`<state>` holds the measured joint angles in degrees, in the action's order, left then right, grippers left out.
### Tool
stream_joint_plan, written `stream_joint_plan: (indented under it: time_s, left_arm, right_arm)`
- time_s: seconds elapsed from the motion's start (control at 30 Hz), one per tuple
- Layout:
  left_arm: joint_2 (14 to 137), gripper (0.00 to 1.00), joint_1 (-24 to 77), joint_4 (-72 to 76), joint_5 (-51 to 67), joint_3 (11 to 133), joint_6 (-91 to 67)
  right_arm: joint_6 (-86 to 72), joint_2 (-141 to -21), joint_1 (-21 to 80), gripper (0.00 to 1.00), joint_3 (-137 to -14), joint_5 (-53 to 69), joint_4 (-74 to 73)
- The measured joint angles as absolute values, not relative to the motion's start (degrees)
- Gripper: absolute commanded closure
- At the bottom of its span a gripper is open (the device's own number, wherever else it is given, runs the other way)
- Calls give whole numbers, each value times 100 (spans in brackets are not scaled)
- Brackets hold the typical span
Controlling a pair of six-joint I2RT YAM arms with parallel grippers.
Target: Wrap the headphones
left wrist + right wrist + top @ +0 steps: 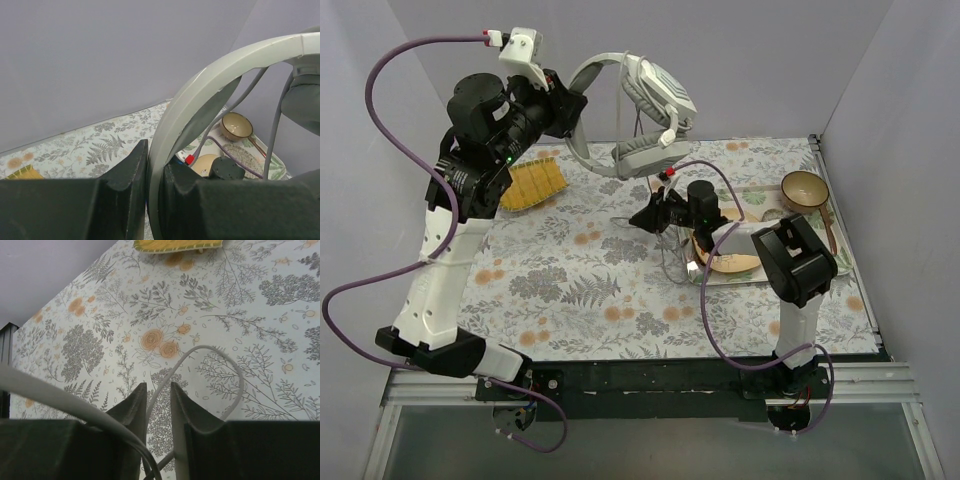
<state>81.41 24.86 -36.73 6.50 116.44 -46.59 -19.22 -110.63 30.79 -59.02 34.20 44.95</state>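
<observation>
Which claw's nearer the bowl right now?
Right. The right claw is low over mid-table, to the left of the bowl. The left claw is raised farther left, gripping the headphones by the band.

The light grey-white over-ear headphones [663, 88] hang tilted in the air above the far side of the floral table [570, 270], headband [200, 100] arching left, padded oval earcups stacked. Their thin grey cord [200, 352] trails down and loops loosely over the table.

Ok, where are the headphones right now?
In the top view, the headphones hang above the table's far edge, headband clamped in the left gripper, cord trailing past the right gripper.
</observation>
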Motion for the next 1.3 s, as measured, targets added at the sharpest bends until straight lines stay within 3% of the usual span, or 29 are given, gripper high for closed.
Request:
stream_joint_plan:
  time_s: [0.23, 0.53, 0.73, 1.03, 1.3]
  left_arm:
    - [8167, 100, 2228, -3603, -64, 11638, -4877]
    - [8302, 100, 1525, -2838, -1186, 11052, -5000]
    - [8571, 100, 1240, -1492, -2102, 9714, -4123]
    - [9369, 100, 1151, 1446, -3177, 6947, -1264]
    - [9317, 100, 1280, 1855, -2829, 6261, -502]
  right_arm:
    - [-1938, -11174, 3450, 77, -5902, 3236, 4331]
    - [-1245, -11170, 4565, 99, -6071, 2578, 2781]
    - [-513, -10792, 5367, 99, -6145, 2012, 1457]
    - [515, -9327, 5854, 99, -6445, 1114, -495]
    - [989, -8582, 5614, 99, -7140, -425, -1387]
